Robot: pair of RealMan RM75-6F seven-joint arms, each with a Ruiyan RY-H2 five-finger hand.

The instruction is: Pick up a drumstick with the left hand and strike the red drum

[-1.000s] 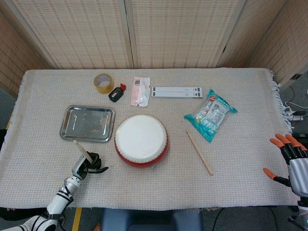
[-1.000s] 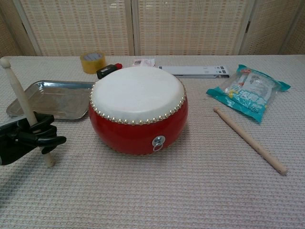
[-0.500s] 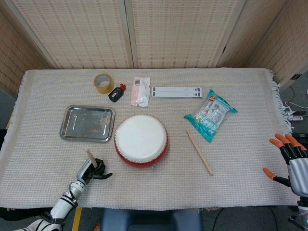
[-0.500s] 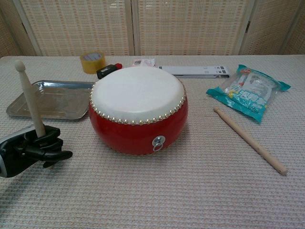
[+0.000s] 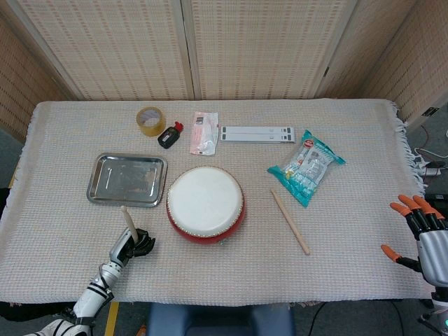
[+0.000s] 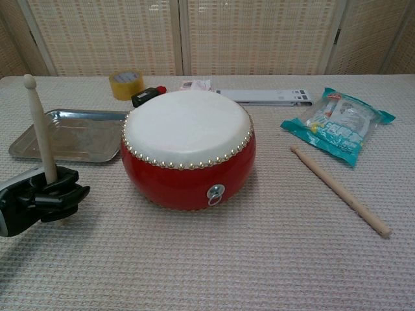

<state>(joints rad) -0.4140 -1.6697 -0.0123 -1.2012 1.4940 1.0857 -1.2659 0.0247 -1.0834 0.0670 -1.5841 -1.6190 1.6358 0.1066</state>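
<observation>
I've got the left hand (image 6: 39, 197) wrapped round a drumstick (image 6: 39, 133), fingers curled tight on the lower part of the shaft, stick standing nearly upright w/ the rounded tip at the top, leaning a bit away from the drum. In the head view the same left hand (image 5: 133, 243) sits near the front edge of the table, just left of the red drum (image 5: 206, 204) and in front of the metal tray (image 5: 127, 179); hand and drum are apart, not touching. Chest view shows the red drum (image 6: 188, 152) mid-table, white skin up, studs round the rim, a small metal ring on the front. The stick's tip is clear of the drumhead, off to its left, over the tray (image 6: 71, 135) as I see it. A second drumstick (image 5: 290, 220) lies flat on the cloth to the right of the drum, nothing touching it. Right hand (image 5: 420, 234) is at the far right edge of the head view, off the table side, orange-tipped fingers spread apart, holding nothing. Along the back: tape roll (image 5: 150, 120), small black item w/ red cap (image 5: 169, 134), a white packet (image 5: 204, 132), a long flat white strip (image 5: 256, 134), and a teal snack bag (image 5: 306, 165) right of the drum
</observation>
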